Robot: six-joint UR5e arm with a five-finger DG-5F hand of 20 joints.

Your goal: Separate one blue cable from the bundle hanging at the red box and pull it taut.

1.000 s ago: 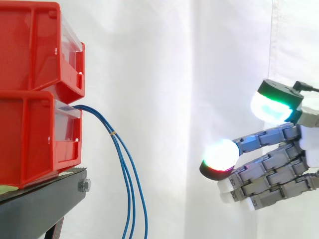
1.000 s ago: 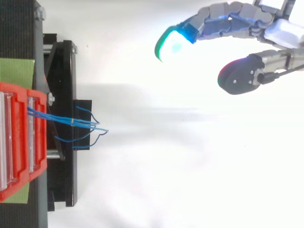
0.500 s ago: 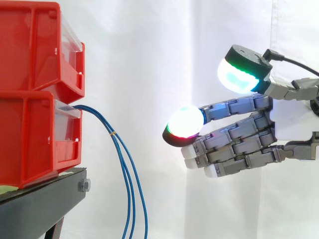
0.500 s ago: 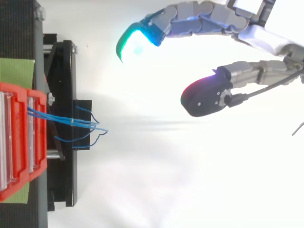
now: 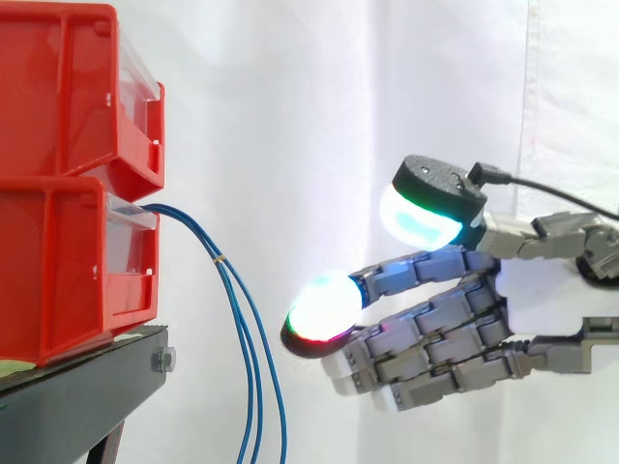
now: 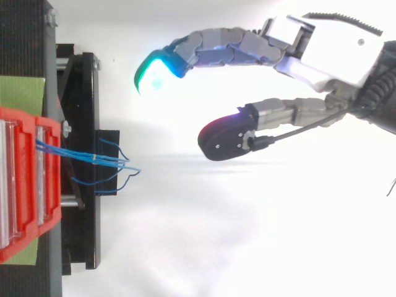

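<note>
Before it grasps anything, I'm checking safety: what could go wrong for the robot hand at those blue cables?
The blue cables hang close together, so the open robot hand may catch several rather than one. A hard pull could also drag the lower red box along its black stand.

White curtain [image 5: 290,97] in bg, black stand [image 5: 82,396] w/ bolt [image 5: 162,361], green pad [image 6: 21,91] on top

The grey jointed robot hand [image 5: 455,333] now sits farther toward 8 o'clock in the side view, 9 o'clock from above, nearer the thin blue cable bundle [image 5: 221,261].
</note>
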